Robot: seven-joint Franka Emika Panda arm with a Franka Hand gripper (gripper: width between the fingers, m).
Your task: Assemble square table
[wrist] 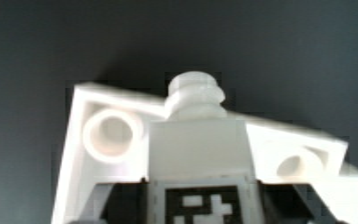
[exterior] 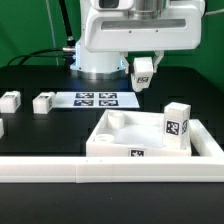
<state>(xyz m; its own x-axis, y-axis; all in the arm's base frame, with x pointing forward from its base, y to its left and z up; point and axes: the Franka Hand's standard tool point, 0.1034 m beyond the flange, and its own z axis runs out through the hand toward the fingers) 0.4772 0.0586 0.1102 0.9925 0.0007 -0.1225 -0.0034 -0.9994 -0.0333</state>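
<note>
So, nearest first: the rail [exterior: 60,172] lies right along the front of the tabletop [exterior: 105,148], probably as a stop to keep it square. The tabletop sits rim-up on the black surface [exterior: 40,140], so its corner holes face up. The standing leg [exterior: 177,128] is upright at its corner on the exterior view's right and looks fitted.

Above and behind the tabletop, the hand [exterior: 143,74] is clamped on the held leg [exterior: 144,68], peg [wrist: 197,85] pointing down. In the wrist view the peg sits between two holes [wrist: 108,135] of what looks like a tabletop corner, lined up with neither. My read: it's meant for a free hole.

Beyond the tabletop are the marker board [exterior: 95,99] and loose legs [exterior: 43,101], well apart. Only the standing leg needs clearing.
</note>
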